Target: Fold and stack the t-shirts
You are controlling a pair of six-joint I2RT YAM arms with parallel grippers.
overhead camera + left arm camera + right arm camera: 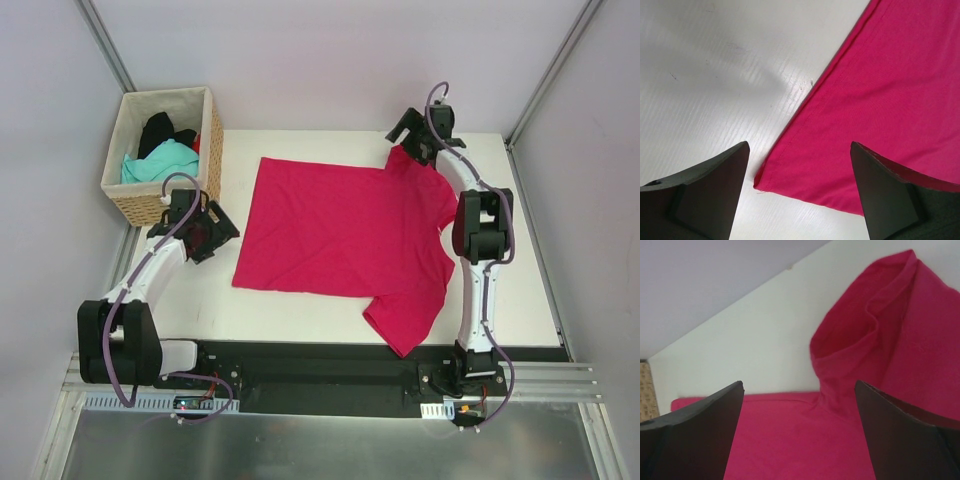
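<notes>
A crimson-pink t-shirt (345,235) lies spread flat on the white table, one sleeve pointing at the near edge and the other bunched up at the far right. My left gripper (226,234) hovers open at the shirt's left side. In the left wrist view the hem corner of the t-shirt (880,110) lies between the spread fingers (710,190) of the left gripper (800,192), untouched. My right gripper (404,134) is open above the far sleeve; the crumpled sleeve (875,325) shows just beyond the right gripper (800,432). A teal t-shirt (160,163) and a black t-shirt (158,130) lie in the basket.
The wicker basket (212,150) with pale lining stands at the far left corner, close behind my left arm, and its edge (645,390) shows in the right wrist view. White table (300,310) borders the shirt. Walls enclose the back and both sides.
</notes>
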